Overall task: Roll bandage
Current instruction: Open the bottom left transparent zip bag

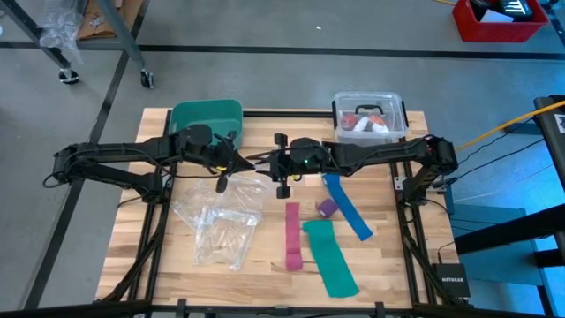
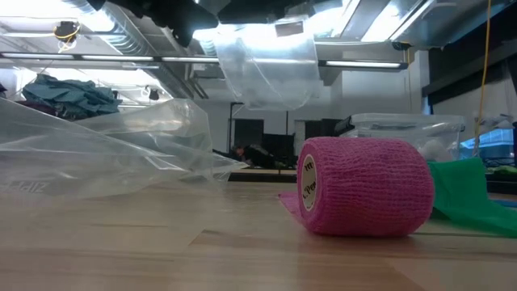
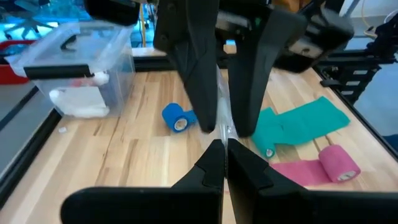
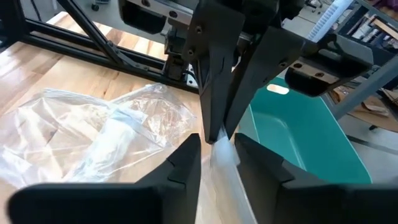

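The purple bandage (image 1: pixel 327 208) is a small stubby roll lying on the table beside the blue strip (image 1: pixel 346 205); no gripper touches it. Both grippers meet above the table's middle, far from it. My left gripper (image 1: pixel 245 162) is shut on a clear plastic bag (image 2: pixel 266 65), which hangs lifted. My right gripper (image 1: pixel 272 163) faces it tip to tip, open, its fingers (image 4: pixel 193 155) standing on either side of the same plastic (image 4: pixel 219 152). My left gripper pinches a thin edge of the clear plastic bag (image 3: pixel 225 127) between its two shut fingers, right at their free ends. The fingers come level from the table's left side. The bag hangs below them, clear of the table.
A pink strip (image 1: pixel 292 231) with a rolled end (image 2: pixel 363 186) and a green strip (image 1: pixel 329 256) lie near the front. More clear bags (image 1: pixel 221 225) lie left of them. A green bin (image 1: pixel 206 119) and a clear lidded box (image 1: pixel 369 115) stand at the far edge.
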Action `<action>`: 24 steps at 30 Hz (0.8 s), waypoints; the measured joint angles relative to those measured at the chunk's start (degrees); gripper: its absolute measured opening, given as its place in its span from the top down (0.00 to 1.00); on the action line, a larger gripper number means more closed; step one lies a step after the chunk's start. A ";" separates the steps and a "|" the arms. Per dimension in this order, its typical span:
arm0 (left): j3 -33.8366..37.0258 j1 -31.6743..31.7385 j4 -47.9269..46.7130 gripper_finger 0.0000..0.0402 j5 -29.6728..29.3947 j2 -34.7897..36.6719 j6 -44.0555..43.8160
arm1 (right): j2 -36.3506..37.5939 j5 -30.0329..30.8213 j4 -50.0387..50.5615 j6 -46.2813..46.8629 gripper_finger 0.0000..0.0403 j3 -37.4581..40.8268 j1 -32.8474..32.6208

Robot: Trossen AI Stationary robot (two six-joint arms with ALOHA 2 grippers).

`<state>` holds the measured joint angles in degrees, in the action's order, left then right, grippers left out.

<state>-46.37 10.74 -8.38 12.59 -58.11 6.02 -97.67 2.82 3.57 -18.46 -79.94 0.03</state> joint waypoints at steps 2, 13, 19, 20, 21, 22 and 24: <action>0.00 0.00 -1.05 1.00 0.05 0.00 0.02 | 0.00 -0.80 0.02 0.00 0.81 0.00 0.00; 0.04 0.00 -1.50 1.00 0.03 -0.07 0.00 | 0.13 -0.91 1.64 0.02 0.92 -0.07 0.00; 0.04 0.00 -1.05 1.00 0.03 -0.07 0.00 | 0.13 -0.91 2.73 0.04 0.79 -0.04 0.00; 0.04 0.00 -1.05 1.00 0.03 -0.07 0.00 | 0.13 -0.91 2.71 0.04 0.78 -0.04 0.00; 0.04 0.00 -1.05 1.00 0.03 -0.07 0.00 | 0.13 -0.88 2.71 0.04 0.77 -0.04 0.00; 0.04 0.00 -1.05 1.00 0.03 -0.07 0.00 | 0.13 -0.88 2.71 0.06 0.77 -0.04 0.00; 0.04 0.00 -1.07 1.00 0.03 -0.06 0.00 | 0.13 -0.86 2.71 0.07 0.76 -0.04 0.00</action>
<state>-46.33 10.74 -9.45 12.62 -58.16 6.02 -97.54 1.96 6.28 -18.39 -79.99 0.03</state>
